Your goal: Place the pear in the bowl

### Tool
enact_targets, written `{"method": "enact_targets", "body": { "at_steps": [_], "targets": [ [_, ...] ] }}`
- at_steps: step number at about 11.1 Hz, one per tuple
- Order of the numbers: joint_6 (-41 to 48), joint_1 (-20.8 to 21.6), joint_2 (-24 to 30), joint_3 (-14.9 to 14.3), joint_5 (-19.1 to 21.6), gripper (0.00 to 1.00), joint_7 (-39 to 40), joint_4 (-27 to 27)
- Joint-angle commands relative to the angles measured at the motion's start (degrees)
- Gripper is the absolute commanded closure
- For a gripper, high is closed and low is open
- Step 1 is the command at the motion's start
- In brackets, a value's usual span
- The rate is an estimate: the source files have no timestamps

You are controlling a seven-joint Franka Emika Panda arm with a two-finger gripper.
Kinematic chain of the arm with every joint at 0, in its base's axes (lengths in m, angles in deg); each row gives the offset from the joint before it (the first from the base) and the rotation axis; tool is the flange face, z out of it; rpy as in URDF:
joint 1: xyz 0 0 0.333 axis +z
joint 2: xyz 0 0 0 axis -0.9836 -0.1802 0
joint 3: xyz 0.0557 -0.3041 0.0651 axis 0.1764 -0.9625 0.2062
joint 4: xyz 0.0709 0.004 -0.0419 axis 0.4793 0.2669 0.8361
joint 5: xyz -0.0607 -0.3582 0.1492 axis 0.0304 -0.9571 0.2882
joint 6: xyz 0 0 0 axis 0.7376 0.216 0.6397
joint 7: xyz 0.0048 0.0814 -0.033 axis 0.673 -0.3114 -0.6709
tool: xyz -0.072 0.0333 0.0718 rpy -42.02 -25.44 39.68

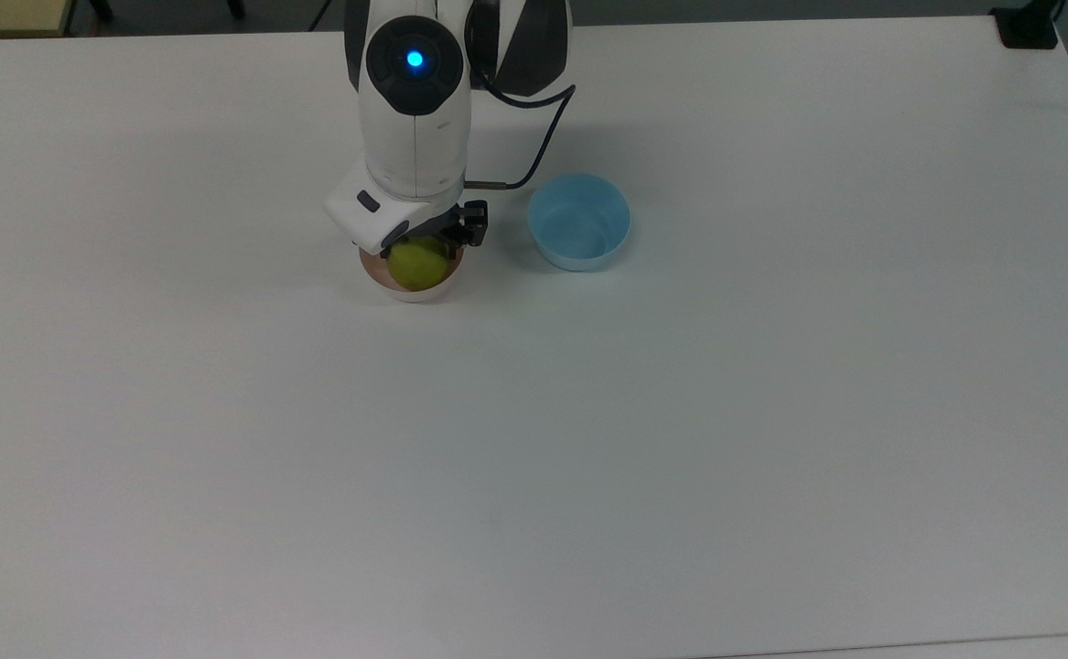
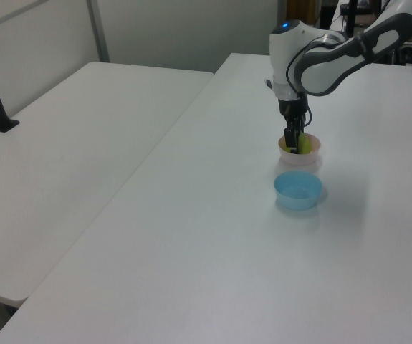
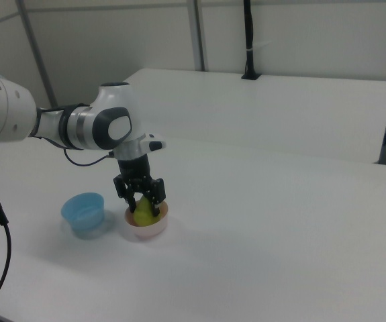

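Now we have the end effector point(image 3: 143, 201) letting go of the pear point(image 1: 417, 264) low inside the pink bowl point(image 1: 412, 288), so the placing step looks nearly finished. Next, we judge, the fingers must finish spreading to release it, then lift straight up clear of the rim. A light blue bowl point(image 1: 579, 222) sits just beside on the plain white bench point(image 1: 680, 412); another white table point(image 3: 300, 107) stands behind.

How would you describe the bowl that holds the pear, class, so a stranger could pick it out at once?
Start at the white robot arm over the white table and follow it down to its hand. Directly beneath sits the pale pink bowl, with the yellow-green pear inside it. In the top view its only neighbour, to its right, is a light blue bowl with nothing in it.
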Motion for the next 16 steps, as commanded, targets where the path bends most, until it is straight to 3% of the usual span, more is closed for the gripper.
{"method": "enact_targets", "body": {
  "at_steps": [1,5,8,12,16],
  "targets": [
    [-1.09,0.48,1.92,-0.55,0.28,0.0,-1.51,1.29],
    [5.39,0.48,6.65,-0.55,0.28,0.0,-3.18,-1.51],
    [15.84,0.22,9.56,-0.99,0.28,0.0,-3.18,-8.71],
    [20.88,-0.66,16.33,-1.25,0.46,0.0,-3.18,-10.05],
    [25.63,-0.66,16.42,-1.34,0.72,0.0,-2.65,-15.41]
  ]
}}
